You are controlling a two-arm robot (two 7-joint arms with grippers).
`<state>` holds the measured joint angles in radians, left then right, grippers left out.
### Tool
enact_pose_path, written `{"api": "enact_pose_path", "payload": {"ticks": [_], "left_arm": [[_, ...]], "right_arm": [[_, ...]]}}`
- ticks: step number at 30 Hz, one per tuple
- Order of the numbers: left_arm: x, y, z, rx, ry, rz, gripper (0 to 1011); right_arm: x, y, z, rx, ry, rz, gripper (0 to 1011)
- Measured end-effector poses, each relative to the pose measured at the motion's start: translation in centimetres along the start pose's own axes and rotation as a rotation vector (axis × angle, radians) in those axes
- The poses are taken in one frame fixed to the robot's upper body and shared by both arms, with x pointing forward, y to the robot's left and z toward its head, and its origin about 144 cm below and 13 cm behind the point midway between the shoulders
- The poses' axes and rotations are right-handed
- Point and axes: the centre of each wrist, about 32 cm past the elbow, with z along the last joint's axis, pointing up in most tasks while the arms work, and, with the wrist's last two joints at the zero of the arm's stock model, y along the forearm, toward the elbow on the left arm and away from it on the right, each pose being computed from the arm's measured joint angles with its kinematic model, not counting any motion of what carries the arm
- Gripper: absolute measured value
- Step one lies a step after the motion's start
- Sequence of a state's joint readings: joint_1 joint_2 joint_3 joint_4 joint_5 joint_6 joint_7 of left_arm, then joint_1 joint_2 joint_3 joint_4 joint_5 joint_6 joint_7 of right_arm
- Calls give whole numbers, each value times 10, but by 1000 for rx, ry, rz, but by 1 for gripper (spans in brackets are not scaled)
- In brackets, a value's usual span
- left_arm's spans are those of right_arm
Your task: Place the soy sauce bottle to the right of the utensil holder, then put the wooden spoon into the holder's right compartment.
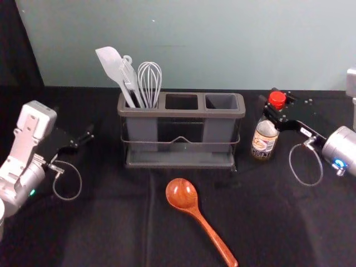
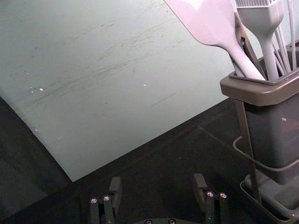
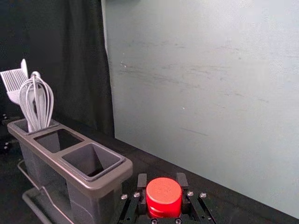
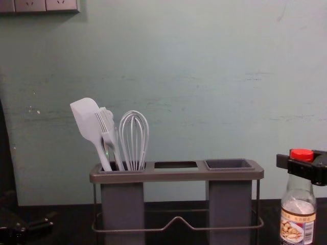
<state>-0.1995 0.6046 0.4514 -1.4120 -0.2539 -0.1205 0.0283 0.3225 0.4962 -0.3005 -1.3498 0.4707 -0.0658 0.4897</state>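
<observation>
right gripper (image 1: 270,106) grasps bottle (image 1: 264,141), perhaps touching table (image 1: 111,222), right of holder (image 1: 181,113); left gripper (image 1: 75,124) spread, at left

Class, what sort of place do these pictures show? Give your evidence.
Probably a robot test bench posed as a kitchen counter: a holder with a whisk and spatula, a wooden spoon, and a robot hand at a sauce bottle.

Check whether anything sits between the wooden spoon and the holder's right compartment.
Nothing loose is visible between the wooden spoon and the utensil holder. The holder's wire rail and rim front the right compartment, so the spoon likely needs lifting over them. The soy sauce bottle, held by the right gripper, is off to the right.
</observation>
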Motion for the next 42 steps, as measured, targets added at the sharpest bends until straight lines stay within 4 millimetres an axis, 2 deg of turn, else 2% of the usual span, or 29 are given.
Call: {"api": "enact_pose_path", "payload": {"ticks": [42], "left_arm": [[0, 0, 0, 0, 0, 0, 1005]], "right_arm": [[-3, 10, -10, 2, 6, 20, 382]]}}
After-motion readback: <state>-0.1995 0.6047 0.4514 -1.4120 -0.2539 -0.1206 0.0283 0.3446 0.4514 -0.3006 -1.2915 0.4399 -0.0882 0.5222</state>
